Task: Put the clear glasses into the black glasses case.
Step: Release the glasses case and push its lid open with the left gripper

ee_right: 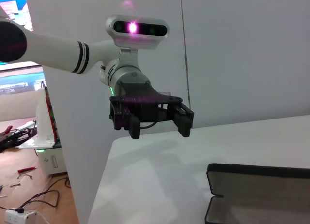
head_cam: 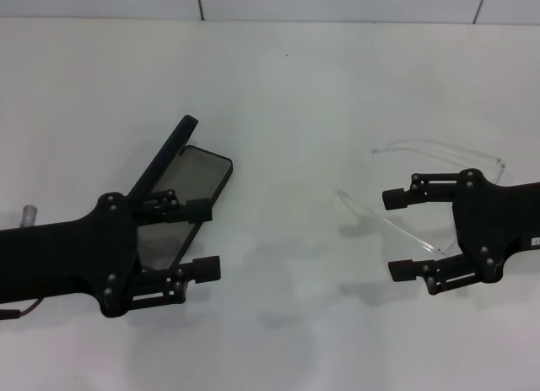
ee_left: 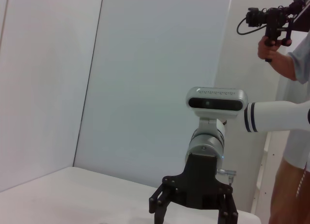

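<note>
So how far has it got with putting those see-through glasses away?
Barely started. Already done: the black glasses case lies open on the white table, lid up. In hand: nothing. The left gripper hovers open over the case, and the right gripper hovers open beside the clear glasses, which lie on the table well apart from the case. Grasping, carrying and placing them inside are all left.

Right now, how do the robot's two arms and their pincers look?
Both pincers are matte black, each with two blocky fingers on linkage bars: the left pincer and the right pincer. The wrist views show white arm tubes with black bands, a silver-grey wrist joint, and a silver camera bar above each pincer. A thin cable runs beside the left wrist.
</note>
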Available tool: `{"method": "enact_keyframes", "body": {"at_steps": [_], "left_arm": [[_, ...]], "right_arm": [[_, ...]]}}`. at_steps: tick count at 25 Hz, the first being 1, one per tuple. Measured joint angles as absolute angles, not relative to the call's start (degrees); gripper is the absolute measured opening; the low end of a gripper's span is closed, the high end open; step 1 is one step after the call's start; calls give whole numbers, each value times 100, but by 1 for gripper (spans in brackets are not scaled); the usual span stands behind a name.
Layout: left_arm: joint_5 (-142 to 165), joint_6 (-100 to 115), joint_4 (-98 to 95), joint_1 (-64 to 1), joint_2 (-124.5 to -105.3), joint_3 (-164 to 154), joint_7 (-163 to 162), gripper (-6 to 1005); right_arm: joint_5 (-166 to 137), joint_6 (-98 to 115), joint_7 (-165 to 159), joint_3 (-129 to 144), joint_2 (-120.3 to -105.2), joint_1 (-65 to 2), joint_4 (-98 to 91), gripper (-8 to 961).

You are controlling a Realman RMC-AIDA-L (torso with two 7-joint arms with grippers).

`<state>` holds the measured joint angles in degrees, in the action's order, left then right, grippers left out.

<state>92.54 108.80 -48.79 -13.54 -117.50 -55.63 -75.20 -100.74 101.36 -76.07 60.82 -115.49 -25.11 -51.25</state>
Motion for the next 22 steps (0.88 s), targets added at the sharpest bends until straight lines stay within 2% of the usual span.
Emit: {"method": "enact_keyframes", "body": {"at_steps": [16,18,22], "left_arm": [[9254,10880,-4860,-1360,-11778,-5563,-7449,647],[9248,10881,-4855,-1356,-11788,-5563,-7444,647],[9239,10880,-4755,-1359,-11804,-5564,-7333,646]], "right_arm": [[-10046,9943,-7990,6033,-11541,-2516,-5349,830],[-10084,9792,-8684,6017,-11477,-2528,-5911,829],[-10470,10033,-9815,6052,-11248,-2812,-7260,827]]}}
